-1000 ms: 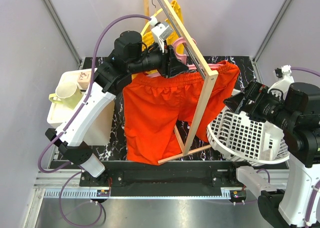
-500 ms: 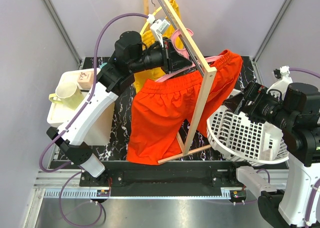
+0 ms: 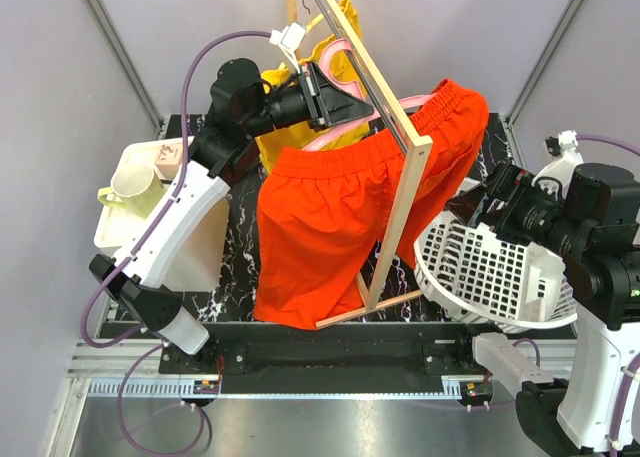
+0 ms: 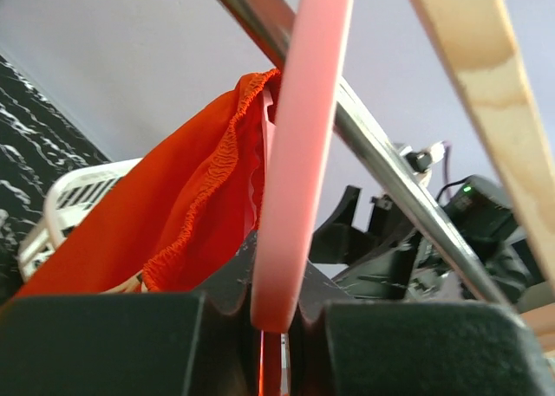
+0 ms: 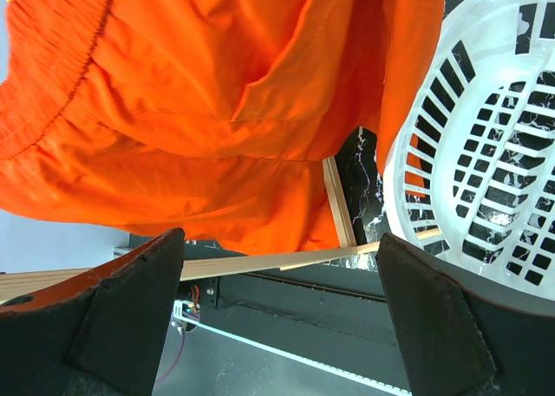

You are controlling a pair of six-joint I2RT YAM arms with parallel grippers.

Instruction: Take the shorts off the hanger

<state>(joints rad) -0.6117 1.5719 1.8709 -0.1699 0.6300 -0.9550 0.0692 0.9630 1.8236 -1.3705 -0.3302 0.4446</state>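
1. Left tool: clamped on hanger.
2. Shorts: hung on hanger, waistband running rightward away from that clamp, legs hanging down.
3. Right tool: fully spread, empty, nearer the far leg.

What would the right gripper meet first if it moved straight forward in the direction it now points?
Most likely the orange-red shorts: their hanging fabric fills the view ahead of the open right gripper. The white laundry basket lies off to the side. Depth is unclear.
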